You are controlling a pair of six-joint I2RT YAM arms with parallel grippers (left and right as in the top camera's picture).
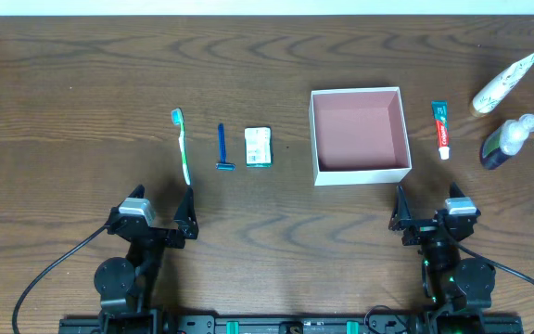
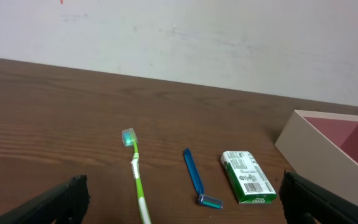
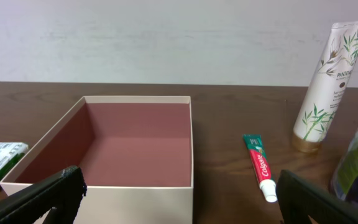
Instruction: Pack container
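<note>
The container point(image 1: 361, 175), a square white box with a pink-brown inside, sits right of the table's middle and holds nothing; it also shows in the right wrist view point(image 3: 135, 198) and the left wrist view point(image 2: 303, 132). Left of it lie a green toothbrush point(image 1: 183, 147), a blue razor point(image 1: 222, 147) and a small green-and-white packet point(image 1: 259, 147). Right of it lie a toothpaste tube point(image 1: 442, 129), a white lotion tube point(image 1: 506, 81) and a dark pump bottle point(image 1: 510, 139). My left gripper point(image 1: 159, 209) and right gripper point(image 1: 427, 206) are open and empty near the front edge.
The toothbrush point(image 2: 135, 173), razor point(image 2: 195, 179) and packet point(image 2: 247, 177) lie just ahead of my left fingers. The toothpaste point(image 3: 259, 165) and the upright lotion tube point(image 3: 328, 87) are right of the container. A pale wall rises behind the table's far edge.
</note>
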